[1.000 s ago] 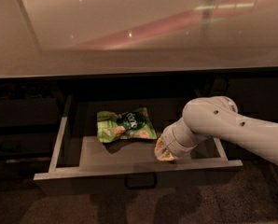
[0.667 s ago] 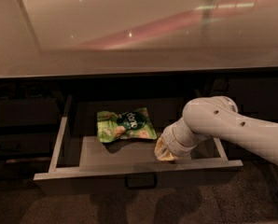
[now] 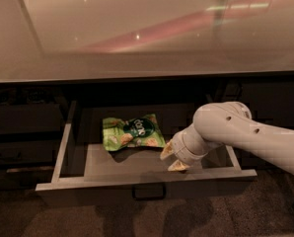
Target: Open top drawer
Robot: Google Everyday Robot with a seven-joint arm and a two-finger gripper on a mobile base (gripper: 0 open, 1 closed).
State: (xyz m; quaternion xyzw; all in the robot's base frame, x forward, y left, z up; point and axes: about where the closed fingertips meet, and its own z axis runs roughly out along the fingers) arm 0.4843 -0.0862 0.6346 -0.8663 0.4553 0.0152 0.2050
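the top drawer (image 3: 137, 180) stands pulled far out below the counter (image 3: 137, 28), with a green bag (image 3: 133, 132) inside. the gripper (image 3: 172, 158) hangs above its right front floor, fingers (image 3: 166, 150) apart and empty. best now, i think: lift straight up, clear of the front rim.

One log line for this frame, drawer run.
top drawer: pulled out | claw: open, over drawer's right front | green snack bag: on drawer floor

Couldn't read the print on the green bag (image 3: 133, 132) at centre frame. Lost the arm (image 3: 255, 137) past the right edge. Found the gripper (image 3: 172, 159) just right of lower centre, inside the top drawer (image 3: 62, 149), hiding the floor's right front corner. Saw only a foreshortened sliver of front and handle (image 3: 148, 198). Couldn't make out the dark drawers (image 3: 18, 154) at left.
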